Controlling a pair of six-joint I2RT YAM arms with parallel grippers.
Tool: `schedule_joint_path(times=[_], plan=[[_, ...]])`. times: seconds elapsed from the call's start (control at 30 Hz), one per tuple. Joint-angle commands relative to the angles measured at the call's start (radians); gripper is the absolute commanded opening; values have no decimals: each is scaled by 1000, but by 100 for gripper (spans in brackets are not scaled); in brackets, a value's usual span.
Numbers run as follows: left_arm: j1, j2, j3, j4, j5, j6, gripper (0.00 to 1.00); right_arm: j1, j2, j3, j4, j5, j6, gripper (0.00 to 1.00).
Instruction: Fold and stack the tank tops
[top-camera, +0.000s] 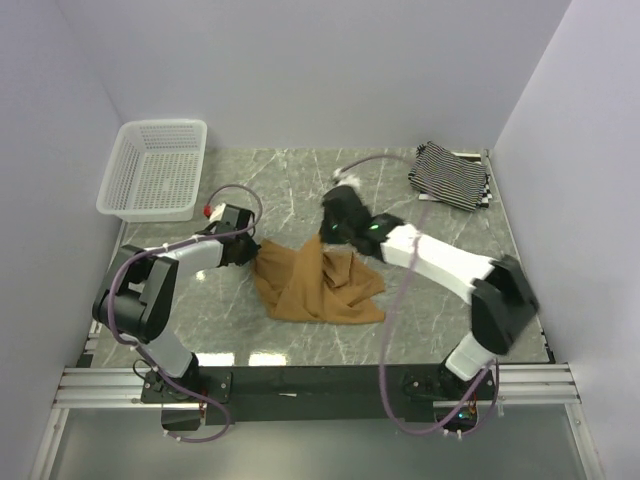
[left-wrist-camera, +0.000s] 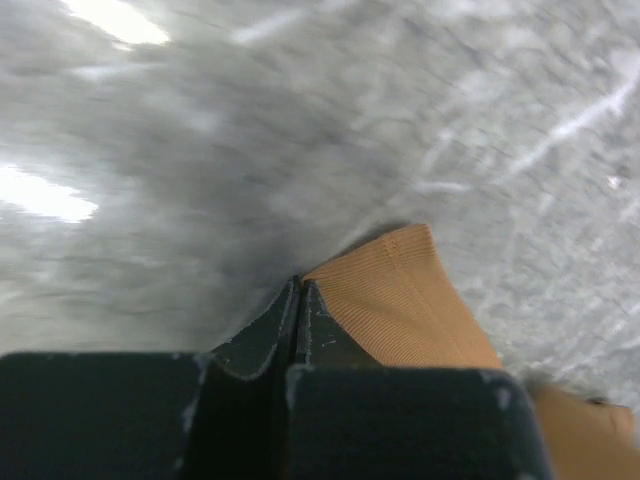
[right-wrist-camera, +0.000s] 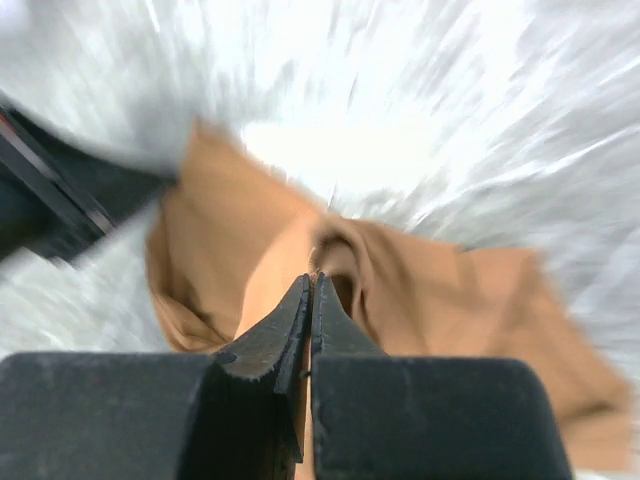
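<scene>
The tan-brown tank top (top-camera: 315, 285) lies crumpled in the middle of the marble table. My left gripper (top-camera: 248, 250) is shut on its left edge; in the left wrist view the ribbed tan fabric (left-wrist-camera: 400, 300) runs out from between the closed fingers (left-wrist-camera: 298, 290). My right gripper (top-camera: 328, 232) is shut on a strap at the top's upper edge and lifts it; the right wrist view shows tan cloth (right-wrist-camera: 470, 300) hanging from the closed tips (right-wrist-camera: 311, 280). The black-and-white striped tank top (top-camera: 450, 176) lies folded at the back right. The thin multicolour striped top is out of view.
A white plastic mesh basket (top-camera: 155, 168) stands at the back left. White walls close in the table on three sides. The left arm (right-wrist-camera: 60, 190) shows blurred in the right wrist view.
</scene>
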Motion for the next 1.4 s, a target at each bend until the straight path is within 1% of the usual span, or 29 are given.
schedule_joint_path(times=[0.0, 0.07, 0.13, 0.23, 0.3, 0.37, 0.43, 0.5, 0.53, 0.57, 0.63, 0.7, 0.77, 0.8, 0.87, 0.9, 1.0, 1.1, 1.13, 1.2, 1.23, 1.27, 1.3, 1.33, 1.37], plan=[[44, -39, -36, -106, -8, 17, 1, -88, -183, 17, -50, 69, -38, 0], [65, -84, -30, -116, 4, 15, 1, -141, -238, 43, -70, 75, -65, 0], [78, -113, -13, -138, 7, 15, 1, -175, -259, 68, -76, 73, -88, 0], [114, -191, 24, -177, 5, 20, 1, -244, -259, 184, -115, 66, -122, 0], [153, -228, 54, -201, 8, 24, 0, -301, -254, 238, -129, 57, -142, 0], [197, -281, 77, -222, 22, 27, 1, -341, -237, 335, -155, 32, -153, 0], [229, -320, 131, -243, 38, 35, 1, -387, -227, 439, -177, 11, -167, 0], [269, -329, 215, -263, 61, 41, 1, -425, -204, 516, -210, 6, -168, 0], [285, -329, 246, -273, 70, 47, 1, -436, -185, 589, -220, -9, -168, 0], [288, -326, 305, -294, 76, 58, 1, -447, -181, 617, -224, -17, -167, 0], [289, -319, 359, -326, 80, 66, 1, -465, -158, 684, -247, -36, -164, 0], [289, -332, 392, -348, 113, 69, 1, -469, -154, 708, -278, -26, -167, 0], [289, -383, 366, -333, 152, 72, 1, -469, -206, 644, -249, -26, -168, 0], [289, -423, 354, -333, 168, 76, 1, -467, -257, 581, -214, -26, -165, 0], [285, -461, 326, -336, 205, 87, 1, -469, -297, 539, -202, -13, -162, 0], [265, -496, 317, -342, 238, 93, 1, -467, -334, 515, -205, -3, -167, 0], [216, -556, 286, -379, 263, 95, 1, -469, -386, 482, -211, 47, -182, 0], [95, -590, 226, -386, 281, 60, 1, -469, -429, 494, -220, 104, -205, 0], [3, -593, 193, -388, 260, 31, 1, -470, -427, 504, -221, 110, -214, 0], [-84, -605, 150, -383, 245, -5, 1, -470, -406, 549, -226, 98, -236, 0], [-132, -612, 89, -359, 264, -52, 1, -470, -357, 569, -232, 89, -240, 0], [-146, -621, 52, -340, 281, -78, 1, -469, -328, 586, -238, 73, -245, 0], [-152, -645, 10, -317, 303, -104, 1, -470, -266, 608, -235, 37, -248, 0], [-163, -661, -74, -267, 318, -158, 1, -470, -227, 616, -231, 18, -246, 0], [-166, -677, -114, -247, 337, -181, 3, -469, -186, 622, -220, -2, -243, 0]])
